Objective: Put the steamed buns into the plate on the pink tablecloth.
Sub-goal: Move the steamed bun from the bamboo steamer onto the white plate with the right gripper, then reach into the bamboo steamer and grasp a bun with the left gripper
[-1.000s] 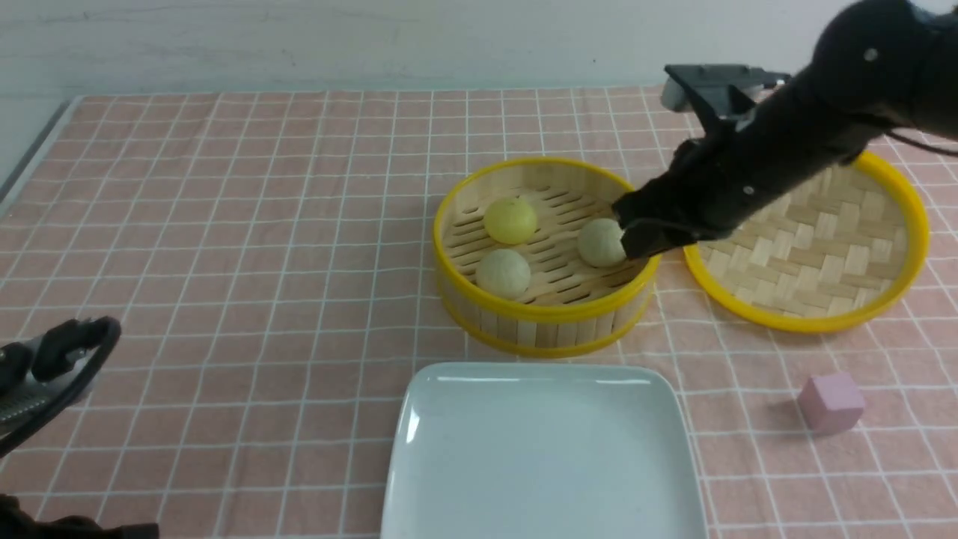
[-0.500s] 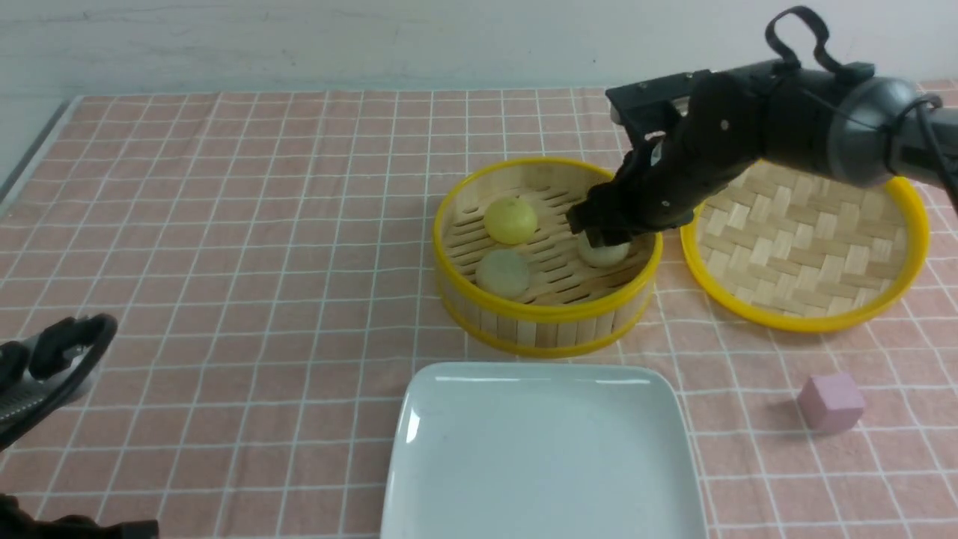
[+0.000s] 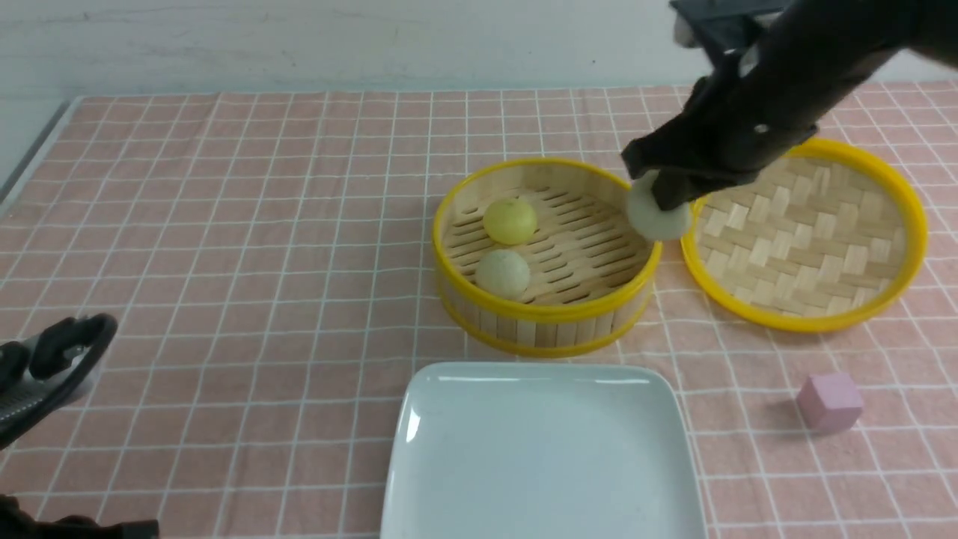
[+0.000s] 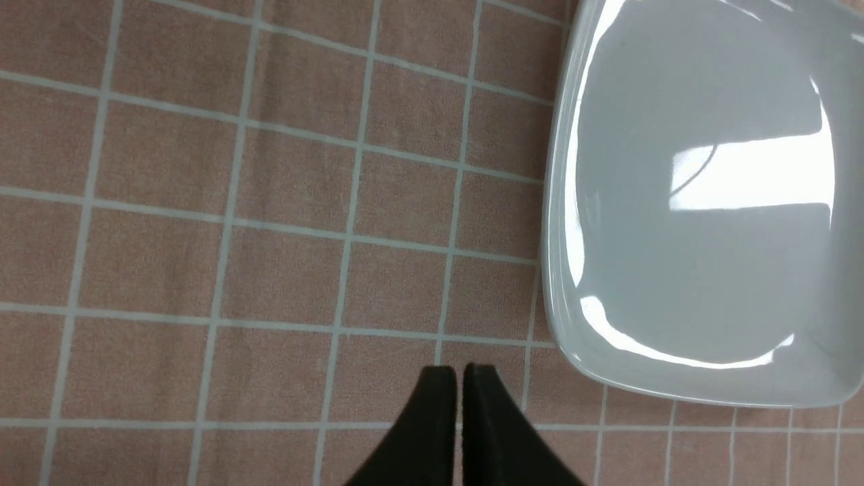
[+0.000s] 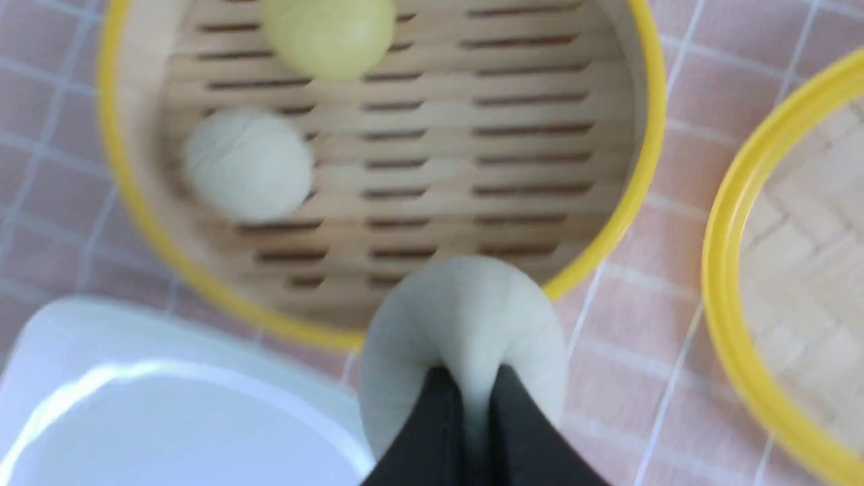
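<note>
Right end effector (image 5: 471, 388), upper right in front view: pinching pale bun (image 3: 658, 209). Probably light, squashable; best gripped gently mid-body.

My left wrist view is dim, with hard white glare on the plate (image 4: 621, 270); my right wrist view is brighter but blurred.

At the far side of the table stands a pale wall (image 3: 359, 45), smooth and bluish white, with some thin faint marks on it. On the far left, a dark grey strip (image 3: 34, 150) runs beside the table's edge. The light is soft.
</note>
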`<state>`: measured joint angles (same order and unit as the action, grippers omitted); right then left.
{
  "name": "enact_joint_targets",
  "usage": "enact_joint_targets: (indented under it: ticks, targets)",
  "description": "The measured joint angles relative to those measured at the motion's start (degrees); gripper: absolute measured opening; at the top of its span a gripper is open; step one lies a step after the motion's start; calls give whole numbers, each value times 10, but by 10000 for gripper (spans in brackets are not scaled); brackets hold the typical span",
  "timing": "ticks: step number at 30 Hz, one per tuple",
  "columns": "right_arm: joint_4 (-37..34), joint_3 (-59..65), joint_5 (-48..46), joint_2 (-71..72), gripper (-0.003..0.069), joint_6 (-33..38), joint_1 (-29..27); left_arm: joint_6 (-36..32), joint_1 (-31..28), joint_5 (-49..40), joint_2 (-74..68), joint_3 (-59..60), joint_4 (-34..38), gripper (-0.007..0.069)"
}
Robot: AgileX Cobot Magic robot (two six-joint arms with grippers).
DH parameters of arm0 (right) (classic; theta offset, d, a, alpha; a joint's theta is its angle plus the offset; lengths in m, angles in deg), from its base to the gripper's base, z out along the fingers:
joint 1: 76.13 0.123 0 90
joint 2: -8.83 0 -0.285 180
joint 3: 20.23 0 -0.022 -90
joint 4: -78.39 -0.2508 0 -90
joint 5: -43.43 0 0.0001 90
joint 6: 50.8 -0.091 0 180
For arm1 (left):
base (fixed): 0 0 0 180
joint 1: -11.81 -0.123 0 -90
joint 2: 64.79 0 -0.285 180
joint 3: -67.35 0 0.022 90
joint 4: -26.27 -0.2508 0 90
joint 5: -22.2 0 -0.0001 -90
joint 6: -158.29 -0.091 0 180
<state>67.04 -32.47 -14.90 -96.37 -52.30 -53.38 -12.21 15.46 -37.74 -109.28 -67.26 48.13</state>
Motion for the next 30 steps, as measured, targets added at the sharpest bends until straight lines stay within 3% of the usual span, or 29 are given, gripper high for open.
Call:
enact_joint_targets:
  ticks: [3, 7, 10, 13, 15, 18, 23, 26, 30]
  targets:
    - [-31, 95, -6, 69, 24, 7, 17, 14, 0, -8, 0, 0, 0, 48]
    - [-45, 228, 84, 91, 24, 11, 58, 21, 0, -11, 0, 0, 0, 52]
    - [-47, 325, 205, 80, 31, 15, 90, 22, 0, -11, 0, 0, -1, 55]
    - [-49, 374, 293, 58, 64, 15, 112, 22, 0, -3, 0, 0, -1, 60]
    - [-49, 387, 330, 40, 134, 15, 122, 26, 0, 8, 0, 0, -1, 69]
    - [-50, 387, 335, 33, 273, 15, 126, 42, 0, 18, 0, 0, -1, 92]
    - [-43, 355, 263, 50, 416, 22, 118, 50, 0, 27, 0, 0, 0, 172]
    - [-21, 319, 199, 94, 414, 34, 110, 50, 0, 27, -1, -5, 4, 217]
    - [-3, 293, 132, 167, 322, 38, 97, 50, 0, 20, -19, -35, 20, 231]
